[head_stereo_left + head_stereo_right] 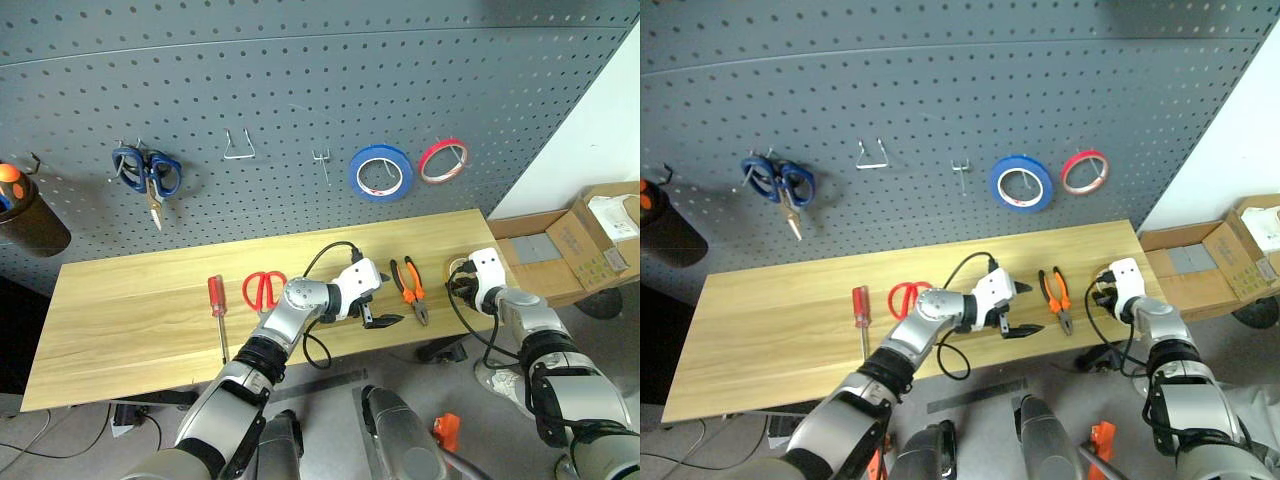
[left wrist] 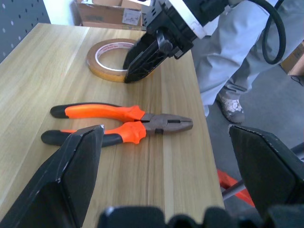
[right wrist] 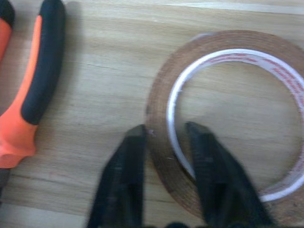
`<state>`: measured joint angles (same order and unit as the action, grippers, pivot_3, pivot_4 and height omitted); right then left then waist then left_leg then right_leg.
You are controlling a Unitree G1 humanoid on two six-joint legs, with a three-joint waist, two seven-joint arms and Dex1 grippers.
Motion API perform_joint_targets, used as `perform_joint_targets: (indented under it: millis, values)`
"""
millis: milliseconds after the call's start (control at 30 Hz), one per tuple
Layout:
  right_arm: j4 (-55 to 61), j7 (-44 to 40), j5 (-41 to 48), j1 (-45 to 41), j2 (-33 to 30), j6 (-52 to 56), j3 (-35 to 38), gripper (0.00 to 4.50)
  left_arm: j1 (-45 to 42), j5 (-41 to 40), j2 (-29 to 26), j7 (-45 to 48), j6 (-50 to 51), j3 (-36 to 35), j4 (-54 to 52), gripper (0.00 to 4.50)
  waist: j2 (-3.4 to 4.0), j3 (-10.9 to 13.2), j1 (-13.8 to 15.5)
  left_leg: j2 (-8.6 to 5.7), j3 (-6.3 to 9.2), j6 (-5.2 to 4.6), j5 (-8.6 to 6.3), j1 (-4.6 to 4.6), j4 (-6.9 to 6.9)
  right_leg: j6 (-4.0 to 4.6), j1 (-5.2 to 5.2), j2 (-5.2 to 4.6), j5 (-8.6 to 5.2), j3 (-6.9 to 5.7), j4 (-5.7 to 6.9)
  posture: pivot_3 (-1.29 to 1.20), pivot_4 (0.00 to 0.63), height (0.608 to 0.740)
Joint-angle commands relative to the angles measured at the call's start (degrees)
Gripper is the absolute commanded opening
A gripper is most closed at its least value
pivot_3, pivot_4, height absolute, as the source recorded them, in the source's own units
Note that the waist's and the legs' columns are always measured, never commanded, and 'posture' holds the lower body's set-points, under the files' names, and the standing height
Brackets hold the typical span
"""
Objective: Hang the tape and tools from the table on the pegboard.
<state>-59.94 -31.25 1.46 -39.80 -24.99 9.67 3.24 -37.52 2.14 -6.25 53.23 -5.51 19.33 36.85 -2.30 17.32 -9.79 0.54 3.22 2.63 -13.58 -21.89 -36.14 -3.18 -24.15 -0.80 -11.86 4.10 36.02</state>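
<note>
Right gripper fingers clamp the wall of the flat-lying tan tape ring on the wood-grain table, beside rubber-handled pliers.

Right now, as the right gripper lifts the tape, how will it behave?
The tape lies flat, so it should not roll yet. Pinched on one wall by the right gripper, it may swing. It looks stiff and light.

1. The table, light wood with visible grain, is standing below the pegboard.
2. A red-handled screwdriver and red-handled scissors are lying toward its left-middle.
3. Orange-and-black pliers are lying further right.
4. The tape is lying flat near the right end.
</note>
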Motion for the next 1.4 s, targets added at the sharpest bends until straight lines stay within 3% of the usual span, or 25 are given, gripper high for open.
perform_joint_targets:
  millis: [33,167,400,533,633,833,1000,1200,1400]
  values:
    - [-0.1,0.2,-0.5,2.1,0.0,0.9,-0.3,0.13,-0.3,-0.9,0.7,-0.6,-0.5,-0.8,-3.2,4.50,0.02,-0.1,0.0,0.00,0.00,0.00,0.00,-0.01,0.00,0.00,-0.01,0.00,0.00,0.00,0.00,-0.20,0.256,0.740]
    - [10.3,1.8,-3.5,6.7,-1.4,-1.5,-3.0,0.13,2.4,-3.0,0.1,-2.1,3.3,-2.9,-10.2,4.50,0.17,-0.6,0.1,0.00,0.00,0.01,0.00,-0.06,0.03,-0.01,-0.06,-0.01,0.01,-0.01,0.00,-0.21,0.189,0.740]
    - [46.3,9.4,-9.4,21.6,-1.9,-2.1,-4.9,0.13,13.2,-8.1,-4.0,-4.9,16.6,-6.5,-31.8,4.50,1.36,-3.5,-0.5,-0.07,-0.12,0.05,0.00,-0.62,0.01,-0.02,-0.73,-0.15,0.04,0.07,0.15,-0.24,0.098,0.740]
    - [60.1,13.1,-14.9,27.3,-1.1,-5.7,-8.1,0.13,18.3,-11.5,-4.5,-11.3,23.6,-11.7,-43.8,4.50,1.25,-5.5,-1.3,-0.10,-0.09,0.07,0.01,-0.91,-0.43,-0.05,-1.15,-0.12,0.02,0.07,0.75,-0.23,0.060,0.740]
    - [64.0,16.2,-18.3,28.7,0.8,-9.4,-11.0,0.13,22.5,-13.6,-4.9,-16.0,29.7,-15.1,-53.1,4.50,0.94,-7.2,-1.8,-0.06,-0.05,0.07,0.01,-0.86,-0.78,-0.08,-1.04,-0.03,0.04,0.06,0.87,-0.20,0.043,0.740]
    - [59.1,18.2,-20.9,24.3,4.6,-18.3,-16.6,0.13,29.2,-16.9,-6.0,-23.9,37.2,-22.2,-65.0,4.50,0.24,-9.2,-4.3,-0.02,0.00,0.05,0.03,0.41,-0.85,0.35,0.40,-0.03,-0.17,-0.02,0.50,-0.14,0.009,0.740]
    - [40.1,19.9,-20.1,11.8,9.7,-28.7,-19.0,0.13,30.2,-19.2,-5.5,-30.1,38.9,-28.8,-66.5,4.50,-0.16,-10.1,-5.5,-0.03,0.30,0.20,-0.07,0.69,-0.83,0.29,1.07,-0.06,-0.13,-0.28,-0.13,-0.06,0.000,0.740]
    - [21.6,20.5,-20.0,-1.6,14.9,-37.7,-20.2,0.13,32.5,-18.9,-6.1,-31.8,36.9,-29.0,-66.3,4.50,-0.14,-10.7,-3.9,-0.06,0.45,-0.29,0.23,1.02,-0.62,0.26,1.47,0.04,0.04,-0.20,-0.02,-0.01,0.000,0.740]
    - [13.8,19.4,-19.6,-6.3,17.9,-44.7,-20.7,0.13,35.2,-19.6,-6.0,-33.2,36.0,-29.7,-67.2,4.50,-0.16,-11.1,0.4,-0.02,0.40,-0.19,0.17,0.89,0.21,0.33,0.92,0.13,0.09,-0.05,0.03,0.02,0.000,0.740]
